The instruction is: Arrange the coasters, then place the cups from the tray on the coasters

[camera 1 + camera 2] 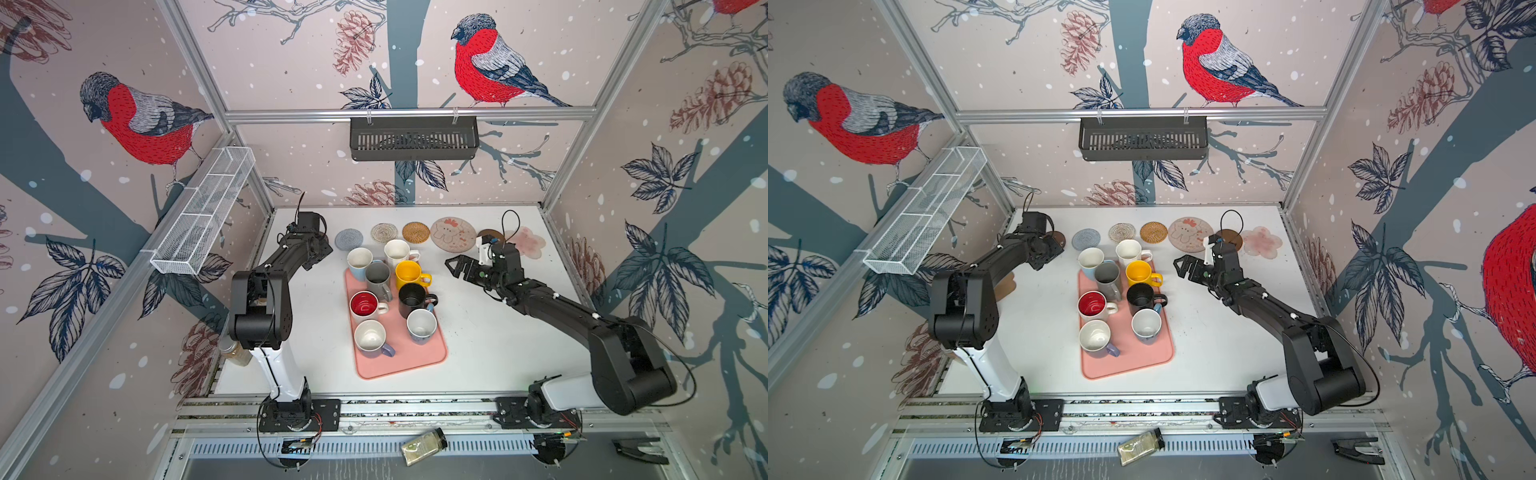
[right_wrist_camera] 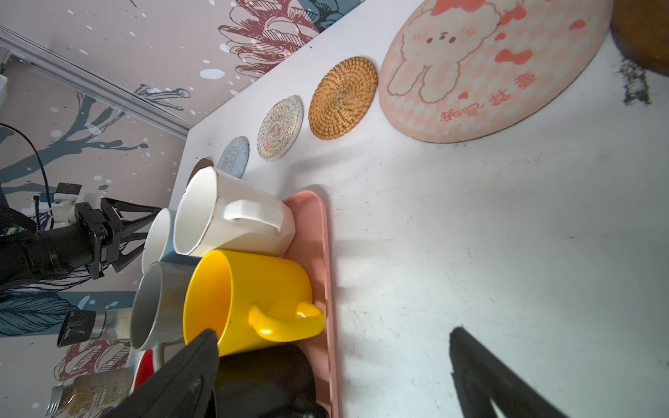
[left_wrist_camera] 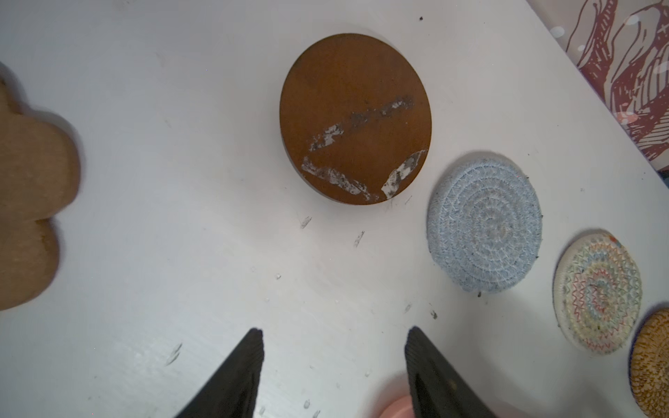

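Coasters (image 1: pixel 453 235) in a row along the far edge of the table (image 1: pixel 498 353) in both top views: blue-grey round (image 1: pixel 348 240), cream woven round (image 1: pixel 384 232), rattan round (image 1: pixel 416 232), cartoon round (image 1: pixel 446 241), brown disc (image 1: pixel 494 235) half hidden behind the right arm, pink flower (image 1: pixel 530 242). Cups (image 1: pixel 409 274), all eight, standing on the tray (image 1: pixel 415 361) in mid-table. Right gripper (image 1: pixel 453 268) spread wide and empty, just off the tray's far right corner. In a top view, left gripper (image 1: pixel 1052 251) just beside a second brown disc (image 1: pixel 1060 238) at the row's left end; paw-shaped coaster (image 1: pixel 1005 286) apart from the row, near the left edge.

Left wrist view: fingers (image 3: pixel 246 365) parted, nothing between them; second brown disc lying flat and free, just beside the blue-grey round; paw-shaped coaster well apart from the line.

Right wrist view: jaws wide, holding nothing, bare table between them, yellow cup (image 2: pixel 249 300) and tray rim close by one finger.

Judged step: arranging, nearly finished, no cup moved yet. Next move probably calls for reaching down to the second brown disc, pinching its thin edge low against the table, and setting it in line; cups only afterwards.
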`<action>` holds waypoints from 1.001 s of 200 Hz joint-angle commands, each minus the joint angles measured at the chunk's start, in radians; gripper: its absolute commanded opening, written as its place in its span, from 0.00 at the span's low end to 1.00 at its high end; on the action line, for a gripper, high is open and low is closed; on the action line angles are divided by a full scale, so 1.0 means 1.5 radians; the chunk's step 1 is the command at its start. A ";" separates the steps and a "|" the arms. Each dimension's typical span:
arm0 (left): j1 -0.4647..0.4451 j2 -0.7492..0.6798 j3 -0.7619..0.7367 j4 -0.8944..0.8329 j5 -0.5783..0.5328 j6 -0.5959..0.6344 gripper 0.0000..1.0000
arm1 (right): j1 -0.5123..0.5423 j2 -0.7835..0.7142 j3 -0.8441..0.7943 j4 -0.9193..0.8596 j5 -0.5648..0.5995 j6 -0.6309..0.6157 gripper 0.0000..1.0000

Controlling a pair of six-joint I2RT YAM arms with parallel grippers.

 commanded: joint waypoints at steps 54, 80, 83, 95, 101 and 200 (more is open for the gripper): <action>0.008 -0.004 0.006 -0.125 -0.182 -0.041 0.48 | -0.005 -0.039 -0.022 0.050 -0.033 0.025 0.99; 0.040 -0.003 -0.019 -0.090 -0.153 -0.055 0.48 | -0.005 -0.047 -0.023 0.050 -0.039 0.027 0.99; 0.044 -0.001 -0.019 -0.088 -0.148 -0.056 0.48 | -0.005 -0.050 -0.023 0.051 -0.039 0.027 0.99; 0.058 0.008 -0.018 -0.080 -0.134 -0.055 0.48 | -0.005 -0.054 -0.025 0.051 -0.037 0.027 0.99; 0.063 0.014 -0.016 -0.077 -0.130 -0.052 0.48 | -0.005 -0.055 -0.026 0.051 -0.036 0.026 0.99; 0.149 0.068 0.015 -0.080 -0.162 -0.022 0.58 | 0.002 -0.029 -0.029 0.076 -0.035 0.032 0.99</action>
